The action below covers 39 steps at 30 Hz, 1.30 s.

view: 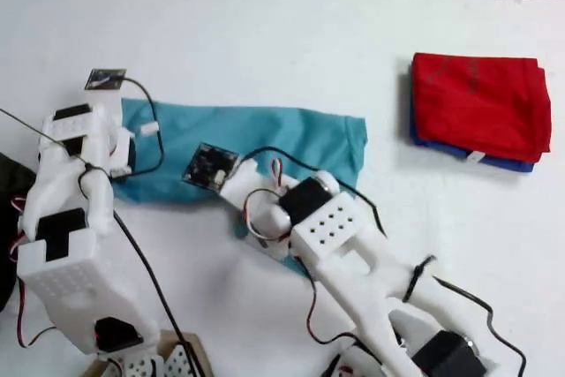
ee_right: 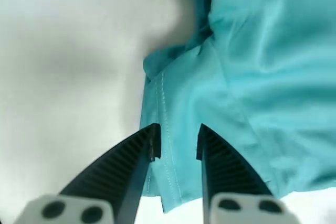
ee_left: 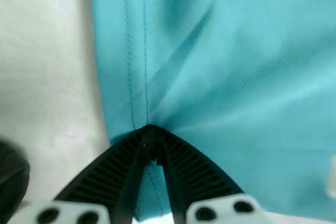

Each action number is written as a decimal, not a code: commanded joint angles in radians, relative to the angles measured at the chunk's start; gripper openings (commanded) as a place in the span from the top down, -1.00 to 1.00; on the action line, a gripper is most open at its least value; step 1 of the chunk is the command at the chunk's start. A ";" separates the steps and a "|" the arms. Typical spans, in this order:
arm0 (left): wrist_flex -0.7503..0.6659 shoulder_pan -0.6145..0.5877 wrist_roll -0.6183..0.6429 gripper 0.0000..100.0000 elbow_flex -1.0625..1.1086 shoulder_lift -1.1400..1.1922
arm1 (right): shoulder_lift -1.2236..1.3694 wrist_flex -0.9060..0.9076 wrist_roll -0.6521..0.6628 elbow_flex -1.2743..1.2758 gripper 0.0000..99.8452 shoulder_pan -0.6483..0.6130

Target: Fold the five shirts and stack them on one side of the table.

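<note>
Lying limp on the bench (view: 265,33) under both arms, the teal shirt (view: 265,134) looks light and floppy, best taken at its stitched hem (ee_left: 135,66), where the left gripper (ee_left: 150,130) pinches it between closed fingers and the right gripper (ee_right: 176,139) hangs with fingers spread.

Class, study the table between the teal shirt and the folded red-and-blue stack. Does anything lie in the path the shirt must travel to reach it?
Nothing visible does. A strip of bare white table separates the teal shirt from the stack, a red shirt lying on a blue shirt.
</note>
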 commanded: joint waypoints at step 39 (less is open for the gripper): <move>0.167 -0.043 -0.092 0.95 -0.254 0.002 | 0.048 -0.081 0.117 0.035 0.75 0.255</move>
